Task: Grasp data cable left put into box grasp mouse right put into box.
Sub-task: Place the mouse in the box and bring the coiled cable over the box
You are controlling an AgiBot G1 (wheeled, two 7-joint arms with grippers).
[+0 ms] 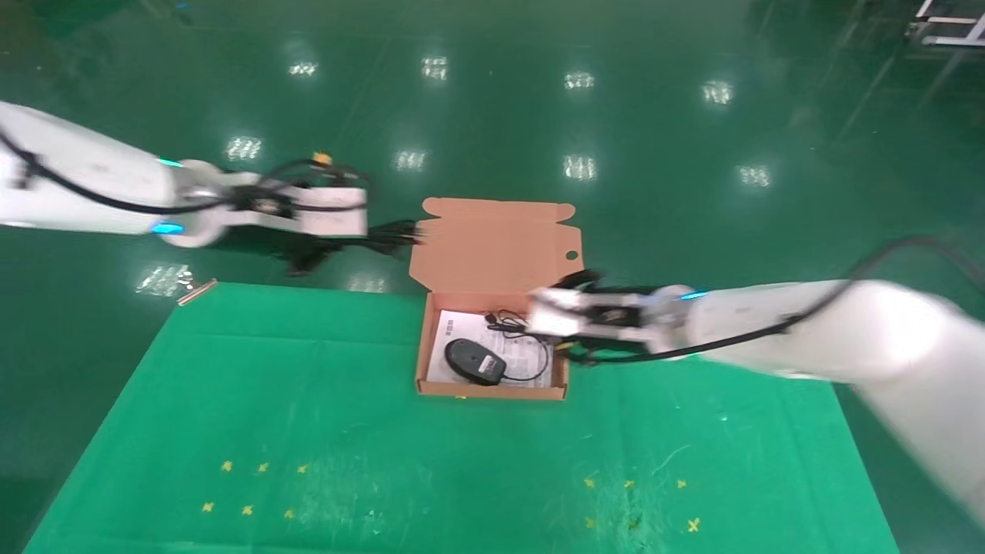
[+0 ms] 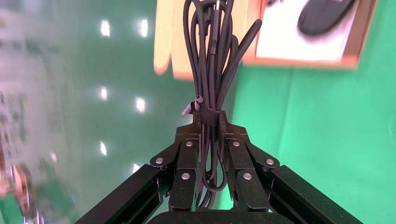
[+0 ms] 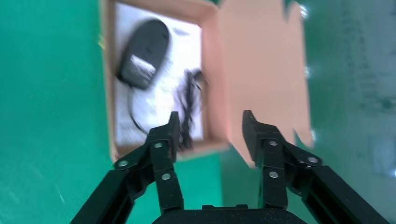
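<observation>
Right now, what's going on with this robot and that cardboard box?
The mouse already lies in the open box with its cord beside it. The right gripper hangs open and empty at the box's right edge. The left gripper is shut on the data cable, holding the bundle in the air left of the lid, not yet boxed.

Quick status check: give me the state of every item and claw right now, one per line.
Box: lid open, on the green mat.
Mouse: lying in the box, cord loose beside it.
Cable: tied bundle, held in the air left of the box lid.
Left claw: shut on the cable.
Right claw: open, empty, at the box's right edge.
</observation>
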